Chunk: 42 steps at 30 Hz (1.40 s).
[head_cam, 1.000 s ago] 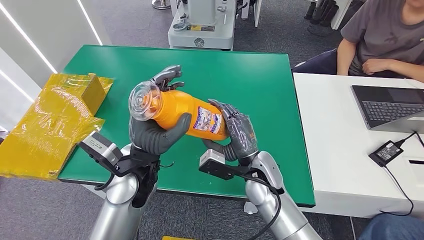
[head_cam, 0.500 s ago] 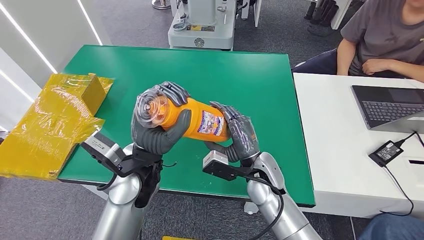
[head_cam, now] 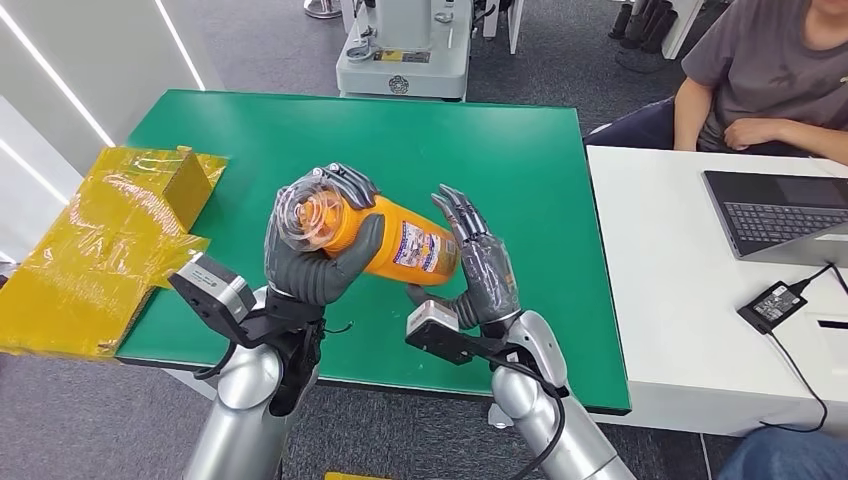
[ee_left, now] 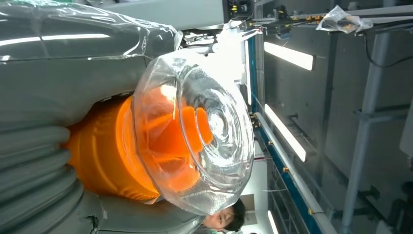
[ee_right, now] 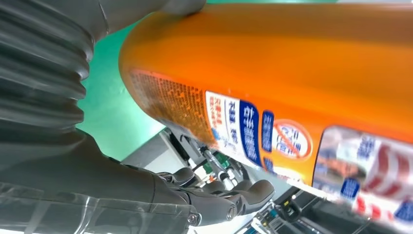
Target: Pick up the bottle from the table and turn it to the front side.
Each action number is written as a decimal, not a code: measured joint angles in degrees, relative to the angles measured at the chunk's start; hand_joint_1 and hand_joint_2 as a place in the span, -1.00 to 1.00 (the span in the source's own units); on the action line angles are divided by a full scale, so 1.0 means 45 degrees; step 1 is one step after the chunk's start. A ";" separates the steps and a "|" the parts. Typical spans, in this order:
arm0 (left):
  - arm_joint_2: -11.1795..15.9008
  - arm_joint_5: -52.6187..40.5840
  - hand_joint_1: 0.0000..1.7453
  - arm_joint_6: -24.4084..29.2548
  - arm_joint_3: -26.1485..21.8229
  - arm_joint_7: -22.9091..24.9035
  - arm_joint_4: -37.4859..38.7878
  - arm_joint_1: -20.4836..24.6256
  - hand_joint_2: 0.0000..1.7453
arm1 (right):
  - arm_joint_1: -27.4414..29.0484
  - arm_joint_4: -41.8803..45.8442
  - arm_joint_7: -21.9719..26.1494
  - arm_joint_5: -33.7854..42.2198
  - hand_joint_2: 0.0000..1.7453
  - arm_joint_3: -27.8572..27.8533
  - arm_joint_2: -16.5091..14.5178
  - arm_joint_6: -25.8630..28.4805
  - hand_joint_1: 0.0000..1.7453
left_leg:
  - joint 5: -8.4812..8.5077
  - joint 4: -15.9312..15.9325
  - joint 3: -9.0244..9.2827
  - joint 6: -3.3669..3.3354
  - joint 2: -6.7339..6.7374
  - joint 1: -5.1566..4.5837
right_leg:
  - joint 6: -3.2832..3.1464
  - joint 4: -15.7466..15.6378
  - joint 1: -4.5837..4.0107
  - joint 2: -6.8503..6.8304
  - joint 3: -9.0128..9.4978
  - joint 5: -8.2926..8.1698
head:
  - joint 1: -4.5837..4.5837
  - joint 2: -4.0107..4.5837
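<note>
An orange bottle (head_cam: 385,235) with a clear cap (head_cam: 305,210) and a printed label hangs tilted above the green table (head_cam: 480,140), cap end toward me. My left hand (head_cam: 315,265) grips it just behind the cap, thumb across the near side. My right hand (head_cam: 480,265) stands at the bottle's base end with its fingers spread straight up, its palm close to the label. The left wrist view shows the clear cap (ee_left: 195,131) over orange plastic, next to the left hand (ee_left: 58,63). In the right wrist view the labelled bottle (ee_right: 272,63) sits apart from the extended fingers (ee_right: 219,195).
Yellow wrapped boxes (head_cam: 100,240) lie at the table's left edge. A white table (head_cam: 660,300) on the right carries a laptop (head_cam: 775,210) and a power adapter (head_cam: 772,300); a person (head_cam: 770,70) sits behind it. A grey machine base (head_cam: 405,50) stands beyond the green table.
My left hand's fingers closed around the bottle behind its cap, and the cap end swung toward me. My right hand's fingers lifted off the bottle and spread.
</note>
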State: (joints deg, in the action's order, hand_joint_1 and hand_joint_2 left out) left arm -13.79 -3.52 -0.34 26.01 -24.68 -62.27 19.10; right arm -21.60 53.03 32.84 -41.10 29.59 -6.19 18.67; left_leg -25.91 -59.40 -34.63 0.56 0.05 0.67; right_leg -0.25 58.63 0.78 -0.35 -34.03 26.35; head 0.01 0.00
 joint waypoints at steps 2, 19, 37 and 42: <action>0.0000 0.0075 1.00 0.0084 0.0000 0.0000 0.0000 0.0000 1.00 | 0.0099 0.0185 -0.0029 0.0207 1.00 0.0002 -0.0001 0.0112 -1.00 | 0.0000 0.0000 0.0000 0.0000 0.0000 0.0000 | 0.0000 0.0000 0.0000 0.0000 0.0000 0.0000 | 0.0000 0.0000; 0.0279 0.0849 1.00 0.1403 0.0001 -0.0559 0.0481 -0.0080 1.00 | 0.1500 0.4776 0.1593 0.5878 1.00 0.0569 -0.0053 0.3478 -1.00 | -0.0001 0.0001 -0.0005 0.0000 0.0005 0.0000 | 0.0000 -0.0001 0.0000 0.0005 -0.0009 0.0002 | -0.0002 0.0000; 0.1355 -0.1361 1.00 0.3278 -0.0736 -0.0523 -0.0211 -0.0696 1.00 | 0.2602 0.7911 0.1605 0.8290 1.00 0.1254 0.0299 0.3079 -1.00 | 0.0001 0.0005 -0.0004 0.0002 0.0012 0.0002 | -0.0002 0.0006 -0.0001 0.0013 -0.0013 0.0002 | -0.0001 0.0000; 0.2283 -0.4238 1.00 0.4398 -0.1128 -0.0497 -0.0323 -0.0819 1.00 | 0.2733 0.7765 0.1605 0.8326 1.00 0.1169 0.0333 0.2590 -1.00 | 0.0001 0.0008 -0.0003 0.0003 0.0013 0.0003 | -0.0003 0.0006 -0.0002 0.0015 -0.0017 0.0004 | -0.0001 0.0000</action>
State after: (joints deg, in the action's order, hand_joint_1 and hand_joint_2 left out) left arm -3.52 -22.59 19.45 20.93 -26.91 -63.72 15.42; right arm -9.30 87.97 40.06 -3.63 34.85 -4.69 30.33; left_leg -25.90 -59.36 -34.64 0.58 0.11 0.69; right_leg -0.26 58.66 0.77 -0.28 -34.11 26.37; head 0.00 0.00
